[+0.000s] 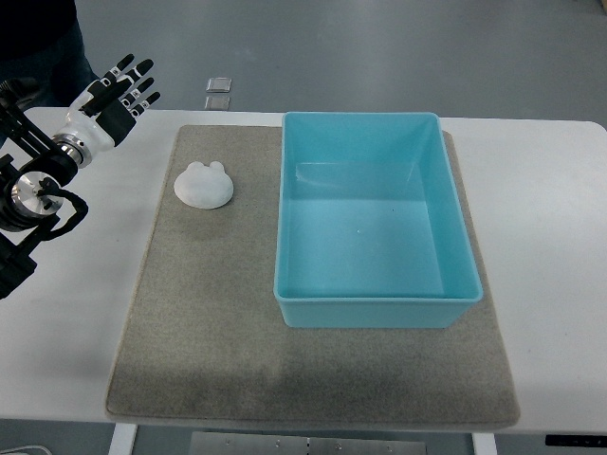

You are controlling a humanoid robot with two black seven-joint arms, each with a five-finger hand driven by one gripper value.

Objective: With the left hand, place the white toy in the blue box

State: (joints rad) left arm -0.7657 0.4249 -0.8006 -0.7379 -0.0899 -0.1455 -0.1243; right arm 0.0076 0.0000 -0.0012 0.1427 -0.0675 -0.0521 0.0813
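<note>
A white toy (203,184), rounded with two small ears, lies on the grey mat (218,313) left of the blue box (375,313). The box is open-topped and holds nothing. My left hand (123,91) is at the upper left, above the table's far-left corner, up and to the left of the toy and apart from it. Its fingers are spread and hold nothing. The right arm does not show.
The mat lies on a white table (550,237). A small clear square object (219,84) sits on the floor beyond the table's far edge. A person's dark clothing (38,38) shows at the top left corner.
</note>
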